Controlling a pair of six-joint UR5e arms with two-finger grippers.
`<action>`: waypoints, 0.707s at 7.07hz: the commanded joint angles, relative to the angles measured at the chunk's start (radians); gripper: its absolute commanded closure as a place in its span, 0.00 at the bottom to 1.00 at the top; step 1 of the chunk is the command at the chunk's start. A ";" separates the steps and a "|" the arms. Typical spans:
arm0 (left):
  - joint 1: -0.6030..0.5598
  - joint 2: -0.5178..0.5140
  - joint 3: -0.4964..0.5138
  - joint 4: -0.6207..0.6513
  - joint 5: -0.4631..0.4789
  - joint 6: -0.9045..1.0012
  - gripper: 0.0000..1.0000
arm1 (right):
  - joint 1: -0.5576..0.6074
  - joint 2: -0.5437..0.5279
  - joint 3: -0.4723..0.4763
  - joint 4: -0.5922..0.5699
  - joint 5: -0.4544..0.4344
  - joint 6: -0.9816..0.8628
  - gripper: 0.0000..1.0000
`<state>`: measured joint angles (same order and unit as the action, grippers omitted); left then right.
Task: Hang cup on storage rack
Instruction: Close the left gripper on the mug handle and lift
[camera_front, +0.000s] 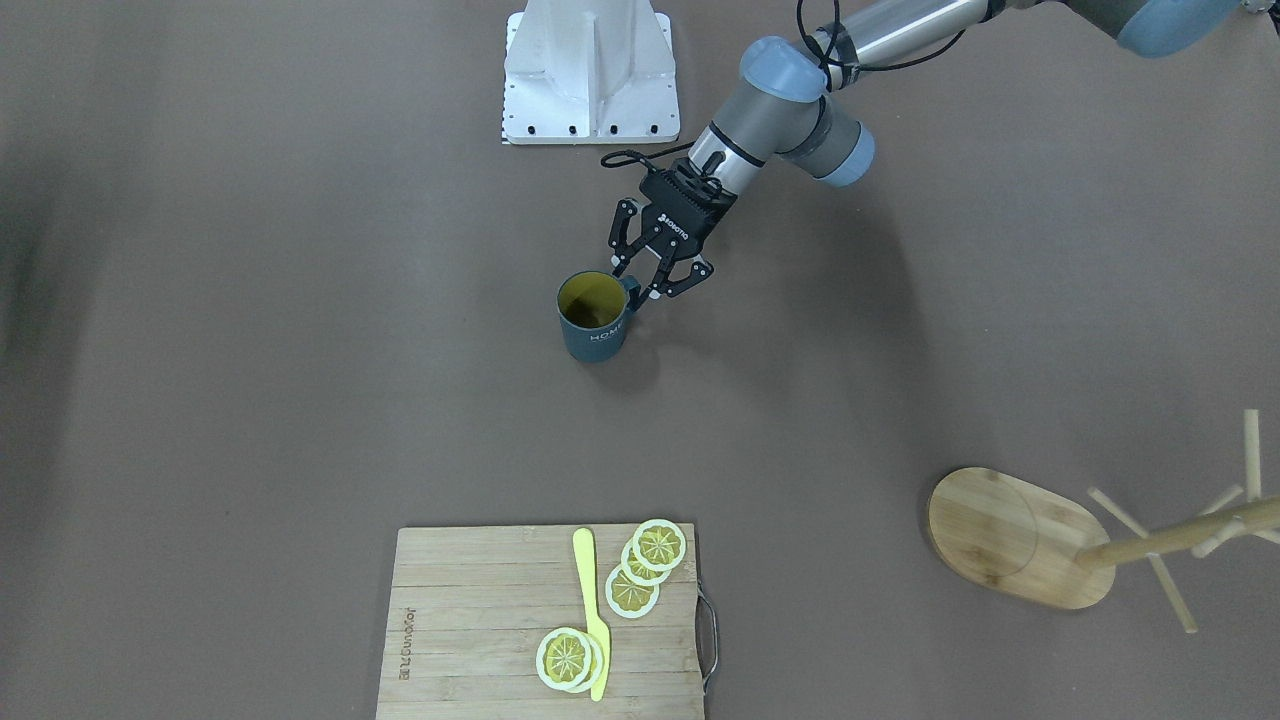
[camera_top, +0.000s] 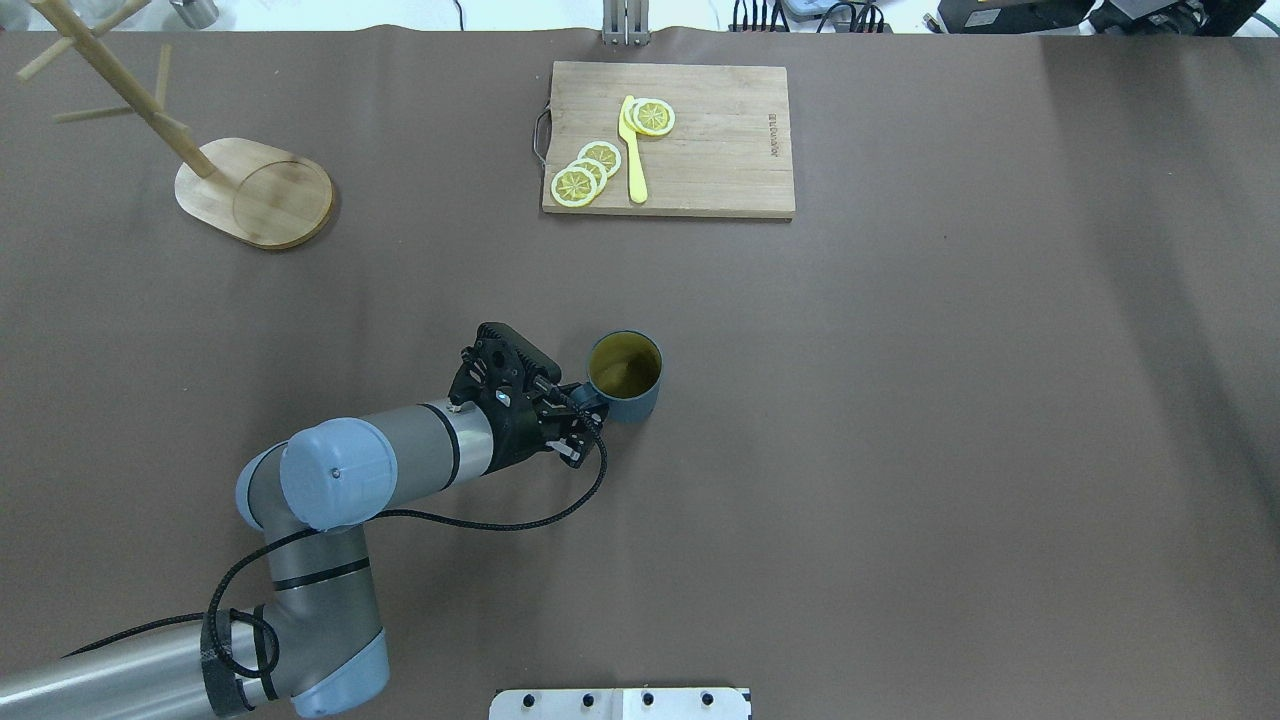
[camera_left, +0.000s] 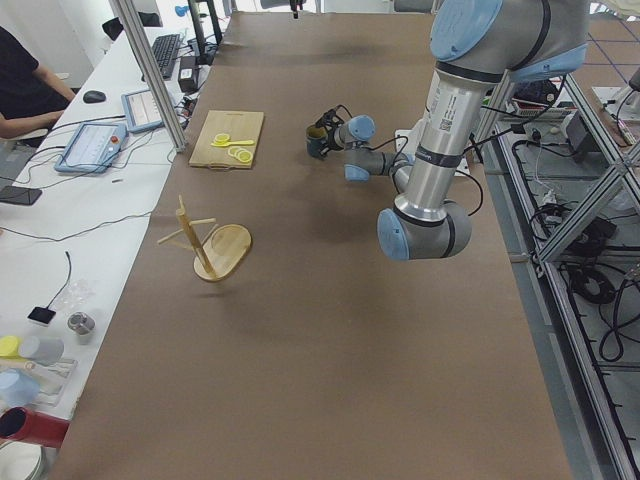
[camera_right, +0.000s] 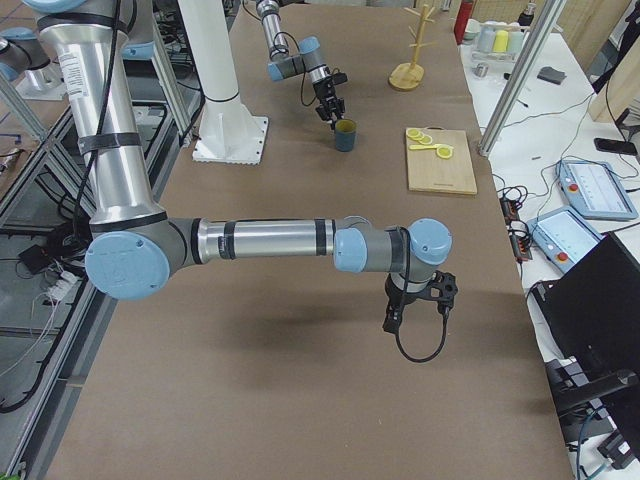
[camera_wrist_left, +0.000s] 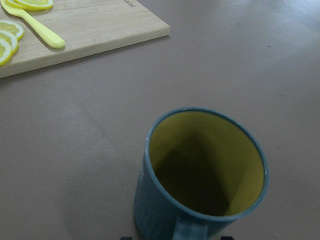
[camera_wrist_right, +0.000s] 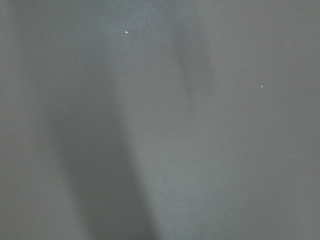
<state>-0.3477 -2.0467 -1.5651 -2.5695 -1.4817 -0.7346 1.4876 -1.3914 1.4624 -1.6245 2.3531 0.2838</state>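
Note:
The dark teal cup (camera_front: 595, 330) with a yellow interior stands upright mid-table, also seen overhead (camera_top: 625, 375) and close up in the left wrist view (camera_wrist_left: 200, 175). Its handle points toward my left gripper (camera_front: 640, 288), which is open, with one finger on each side of the handle and not closed on it. The bamboo storage rack (camera_top: 255, 190) stands upright far off at the table's left far corner (camera_front: 1010, 535), with nothing on its pegs. My right gripper (camera_right: 415, 300) hangs over bare table far from the cup; it is open.
A slatted cutting board (camera_top: 700, 150) with lemon slices (camera_top: 585, 170) and a yellow knife (camera_top: 633, 150) lies at the far edge, beyond the cup. The white robot base (camera_front: 590, 70) is at the near edge.

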 joint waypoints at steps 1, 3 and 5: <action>0.001 -0.003 -0.025 0.000 -0.003 -0.022 1.00 | 0.000 0.000 0.007 0.000 0.000 0.008 0.00; -0.038 -0.003 -0.075 0.003 -0.005 -0.023 1.00 | 0.000 -0.011 0.028 0.000 0.000 0.008 0.00; -0.161 -0.004 -0.076 0.000 -0.040 -0.191 1.00 | 0.000 -0.017 0.050 -0.002 0.000 0.009 0.00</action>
<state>-0.4371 -2.0503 -1.6379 -2.5674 -1.4980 -0.8169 1.4879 -1.4031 1.4979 -1.6248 2.3531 0.2924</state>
